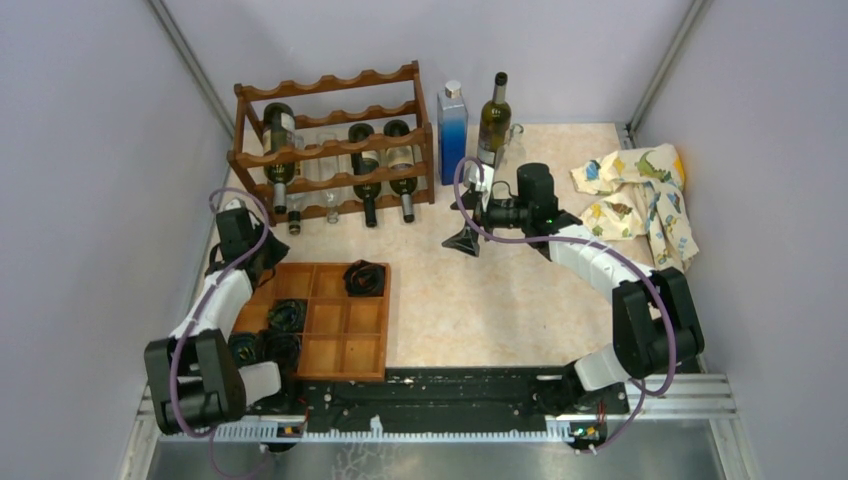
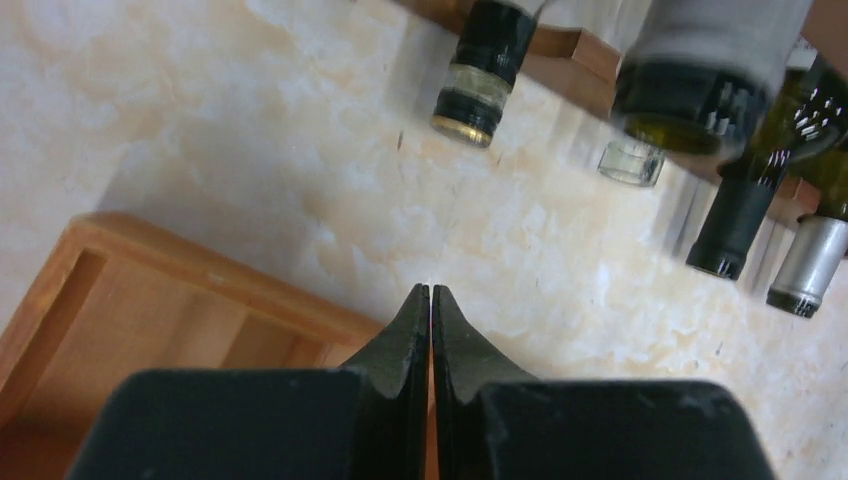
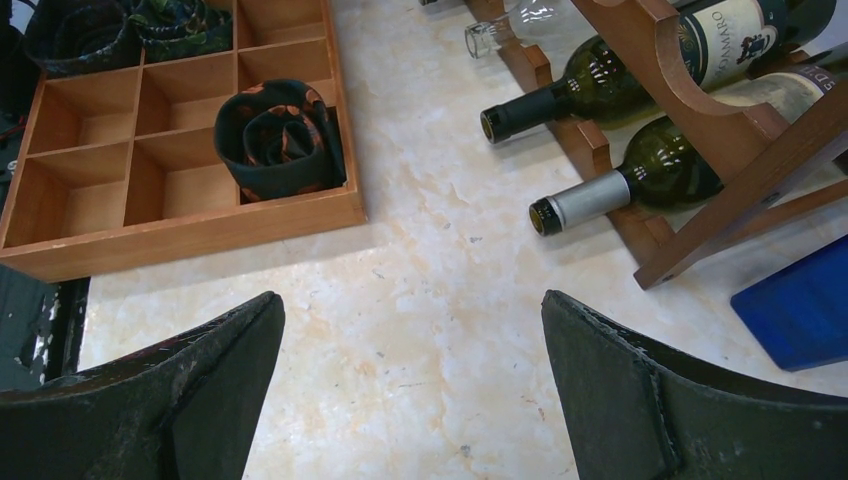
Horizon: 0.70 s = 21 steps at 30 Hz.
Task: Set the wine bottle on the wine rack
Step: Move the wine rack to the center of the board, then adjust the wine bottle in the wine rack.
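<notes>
- Left end effector point(image 2: 430, 300): fingers pressed together, gripping nothing, low over the tabletop point(image 2: 250, 150).
- Wine rack point(image 1: 335, 140): just ahead of the left end effector, its stored bottles' necks pointing that way.
- Right end effector point(image 3: 410, 305): spread wide, empty.
- Wine bottle point(image 1: 494, 118): upright, beyond the right end effector, apart from it, beside a blue bottle point(image 1: 452, 120).

Bright even overhead light, pale walls point(image 1: 90, 150) looked lilac, soft shadow lay under the wine rack point(image 1: 330, 85), top view was low in detail, left wrist view was blurred on the nearest bottle point(image 2: 700, 70), right wrist view was sharp, small glints showed on the racked bottles point(image 3: 650, 170)
</notes>
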Motion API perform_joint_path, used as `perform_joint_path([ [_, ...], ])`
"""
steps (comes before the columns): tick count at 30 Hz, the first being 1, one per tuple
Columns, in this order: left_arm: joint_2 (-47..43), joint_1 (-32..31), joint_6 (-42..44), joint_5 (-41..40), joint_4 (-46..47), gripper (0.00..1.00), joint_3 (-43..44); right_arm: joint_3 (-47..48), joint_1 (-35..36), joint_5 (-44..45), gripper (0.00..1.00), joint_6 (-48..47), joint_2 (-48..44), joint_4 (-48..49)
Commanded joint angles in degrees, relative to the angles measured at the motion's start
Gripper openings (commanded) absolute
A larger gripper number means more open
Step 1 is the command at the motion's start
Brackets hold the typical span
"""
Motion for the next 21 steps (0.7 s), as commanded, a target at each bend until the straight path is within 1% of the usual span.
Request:
perform_joint_path([
  [1,5.6,0.6,0.4,-0.8,5.7,0.06,6.3,1.0,0.7,0.0,0.98,-1.1,-2.1,1.7],
  [4,8.1,0.6,0.8,-0.7,6.8,0.06,8.4,0.7,0.6,0.1,0.98,-1.0,-2.2,1.8],
  [6,9.2,0.8,0.7,-0.5,9.2,0.06,9.4,0.7,0.7,0.0,0.98,-1.0,-2.2,2.0],
  [12,12.8,0.9,-1.0,1.1,11.2,0.06,12.8,0.7,0.7,0.2,0.98,-1.0,-1.8,2.4],
  [21,15.3,1.2,-4.8,2.7,15.3,0.07,13.9,0.6,0.7,0.4,0.98,-1.1,-1.7,2.3],
])
